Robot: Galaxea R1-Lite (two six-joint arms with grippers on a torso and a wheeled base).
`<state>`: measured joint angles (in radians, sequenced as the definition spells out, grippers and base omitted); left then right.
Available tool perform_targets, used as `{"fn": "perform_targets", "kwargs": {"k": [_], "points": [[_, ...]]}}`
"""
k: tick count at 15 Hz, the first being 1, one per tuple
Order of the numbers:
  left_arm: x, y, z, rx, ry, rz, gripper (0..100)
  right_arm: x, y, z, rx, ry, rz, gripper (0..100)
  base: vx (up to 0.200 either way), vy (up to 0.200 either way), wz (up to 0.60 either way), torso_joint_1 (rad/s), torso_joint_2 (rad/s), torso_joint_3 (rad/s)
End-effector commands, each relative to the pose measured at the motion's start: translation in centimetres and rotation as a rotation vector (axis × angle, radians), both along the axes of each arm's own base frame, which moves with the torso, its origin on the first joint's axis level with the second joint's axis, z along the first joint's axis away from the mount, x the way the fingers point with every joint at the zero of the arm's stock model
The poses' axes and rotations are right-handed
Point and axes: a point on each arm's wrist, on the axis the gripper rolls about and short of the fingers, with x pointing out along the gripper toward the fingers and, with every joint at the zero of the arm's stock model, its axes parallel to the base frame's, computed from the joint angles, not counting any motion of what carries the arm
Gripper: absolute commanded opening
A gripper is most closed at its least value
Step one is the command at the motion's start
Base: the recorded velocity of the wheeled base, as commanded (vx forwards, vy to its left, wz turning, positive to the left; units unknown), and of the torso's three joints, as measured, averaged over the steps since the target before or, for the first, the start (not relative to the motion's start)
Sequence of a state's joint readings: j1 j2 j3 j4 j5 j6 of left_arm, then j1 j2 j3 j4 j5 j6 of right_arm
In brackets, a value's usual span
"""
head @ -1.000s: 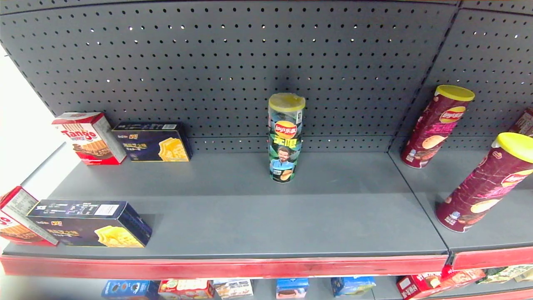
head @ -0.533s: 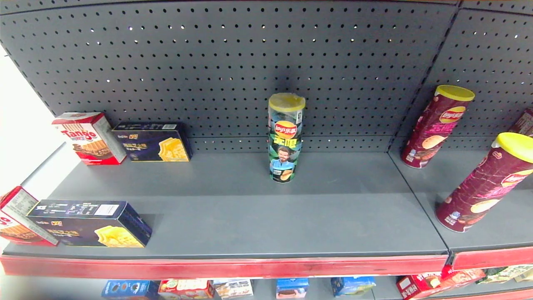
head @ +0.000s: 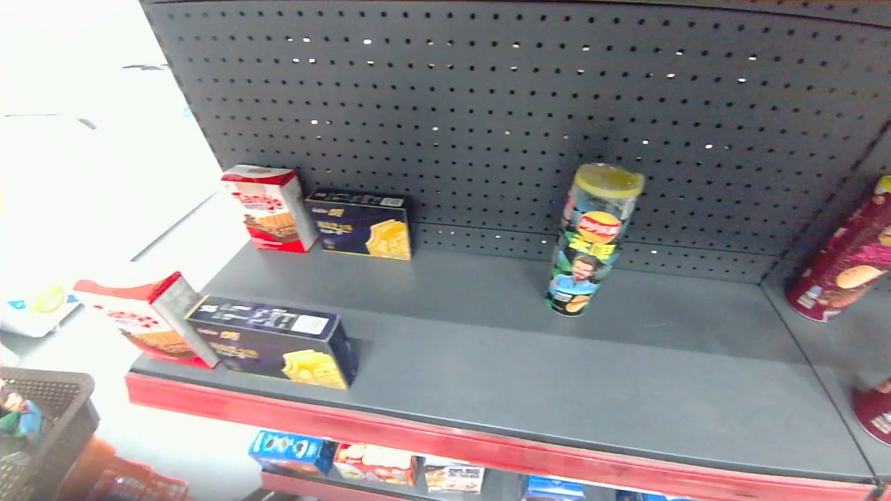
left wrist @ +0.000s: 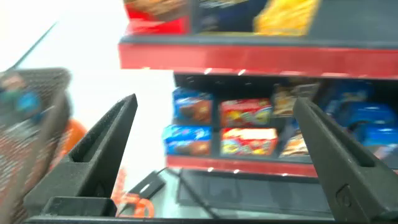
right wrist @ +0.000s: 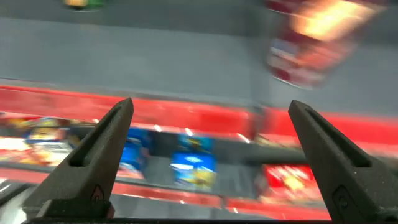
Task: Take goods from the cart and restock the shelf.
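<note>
Currently, the cart basket point(left wrist: 28, 124) is noted just outside the wide-open, empty fingers point(left wrist: 99, 155) of the left gripper point(left wrist: 214, 102), the red-edged shelf point(left wrist: 249, 59) is seen beyond them, and the right gripper point(right wrist: 211, 104) is recorded equally wide open and empty, a blurred maroon can point(right wrist: 311, 40) beyond its fingers.

Count: 2x red-white wafer box point(head: 268, 207) point(head: 150, 321), 2x dk-blue box point(head: 362, 224) point(head: 275, 341), 2x green chip can point(head: 592, 240) (1 on shelf w/ yellow lid, 1 partly seen in basket), 2x maroon chip can point(head: 846, 261) point(head: 876, 412) (both cut by frame edge), 1x dark basket point(head: 62, 431). Lower shelf point(left wrist: 236, 164) beyond L gripper point(left wrist: 214, 102): min 2 blue pks point(left wrist: 189, 106), 2 red pks point(left wrist: 245, 112), rest too blurred to count. Beyond R gripper point(right wrist: 210, 104): more pks, blurred, no count. Grippers: 2, 2 fingers ea.
</note>
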<state>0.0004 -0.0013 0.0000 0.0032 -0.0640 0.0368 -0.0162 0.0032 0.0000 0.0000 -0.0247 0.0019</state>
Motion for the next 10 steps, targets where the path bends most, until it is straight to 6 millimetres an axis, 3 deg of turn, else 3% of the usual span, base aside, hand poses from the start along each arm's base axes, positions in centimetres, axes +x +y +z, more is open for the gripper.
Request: {"fn": "perform_targets", "kwargs": {"k": [1,6,10], "points": [[0.01,0.00,0.00,0.000,0.001,0.001,100,0.01,0.00,0.00,0.001,0.001,-0.001,100,0.000,0.000,0.60,0.002,0.00,0.002],[0.01,0.00,0.00,0.000,0.001,0.001,100,0.01,0.00,0.02,0.000,0.000,0.001,100,0.000,0.000,0.60,0.004,0.00,0.002],[0.01,0.00,0.00,0.000,0.001,0.001,100,0.01,-0.01,0.02,0.000,0.000,-0.002,100,0.000,0.000,0.00,0.000,0.00,0.000]]}}
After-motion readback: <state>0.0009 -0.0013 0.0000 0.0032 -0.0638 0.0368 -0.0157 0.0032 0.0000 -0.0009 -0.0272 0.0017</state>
